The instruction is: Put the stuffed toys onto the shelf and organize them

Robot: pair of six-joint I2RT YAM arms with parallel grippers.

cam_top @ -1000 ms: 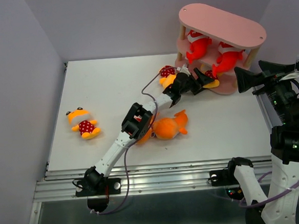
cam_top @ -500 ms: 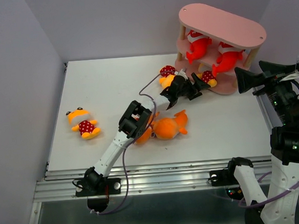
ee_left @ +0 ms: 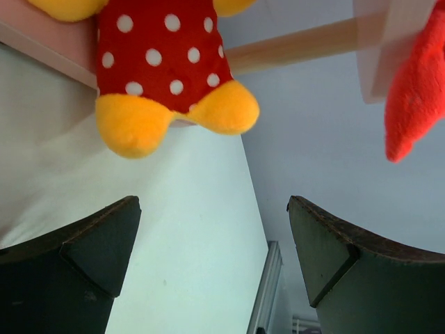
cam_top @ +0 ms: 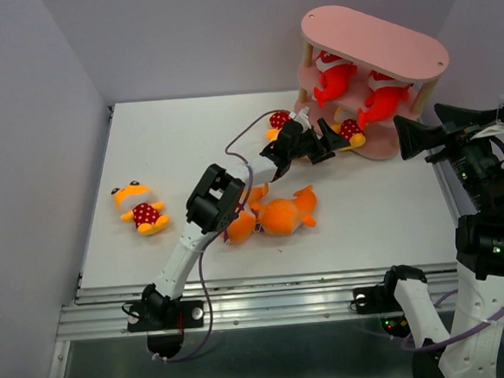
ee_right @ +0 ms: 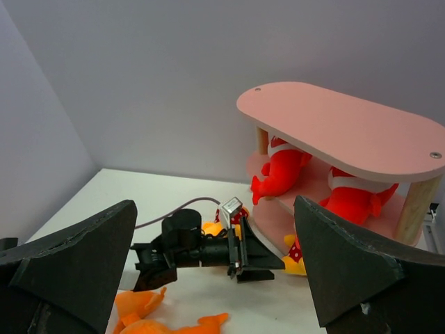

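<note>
White table [cam_top: 188, 141] is bearing the shelf [cam_top: 371, 38] | left claw [cam_top: 322, 141] is gaping wide, empty, before the shelf's bottom board, where a dotted toy [ee_left: 163, 49] is lying | right claw [cam_top: 416, 126] is hanging wide, right of the shelf | I am seeing both left fingers clear of that toy.

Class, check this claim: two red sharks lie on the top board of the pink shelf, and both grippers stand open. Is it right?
No. The red sharks lie on the middle board of the shelf, as the right wrist view shows. The left gripper and right gripper do stand open.
</note>
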